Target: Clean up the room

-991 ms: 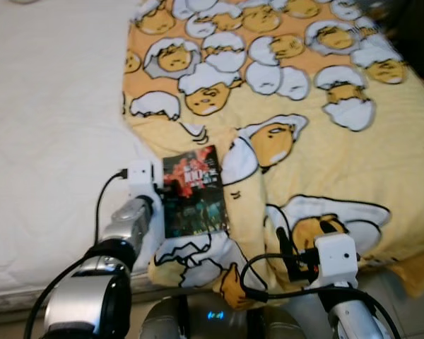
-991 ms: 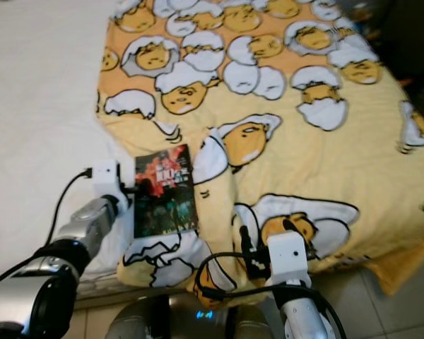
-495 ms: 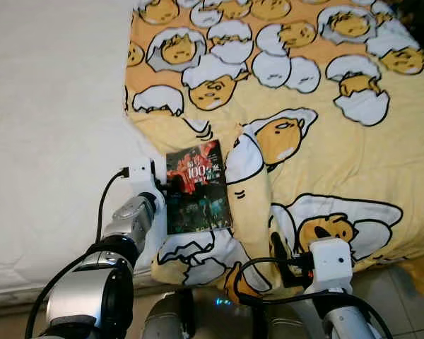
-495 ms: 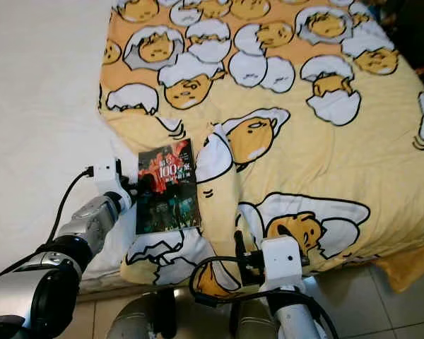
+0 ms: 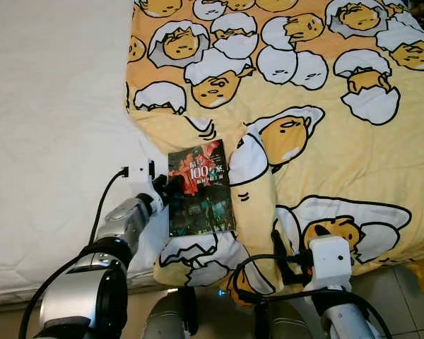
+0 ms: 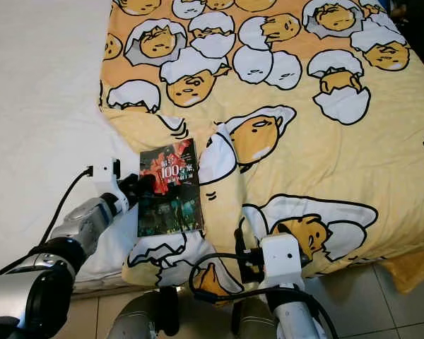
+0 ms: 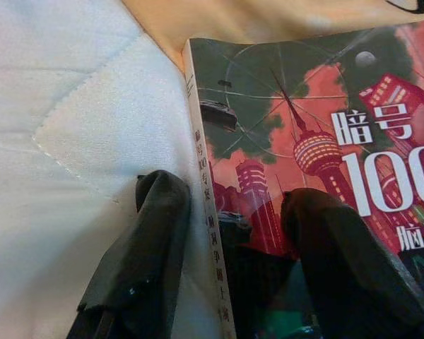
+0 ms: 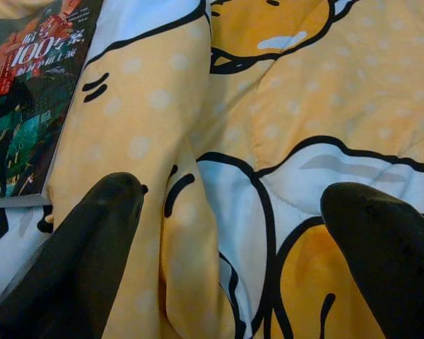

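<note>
Left gripper (image 7: 233, 247) jaws straddle book (image 5: 199, 187) spine, lower centre, not clamped; right gripper (image 8: 226, 233) open over blanket (image 5: 325, 120).

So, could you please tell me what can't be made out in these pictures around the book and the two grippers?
- Book: the lower cover's small print is too dark and fine in the eye views; the left wrist view cuts its title off at the edge.
- Left gripper: whether its fingers press the book's spine is unclear; shadow hides the contact.
- Blanket: folds hide what lies beneath.
- Right gripper: open over the blanket; its finger bases are cut off.
</note>
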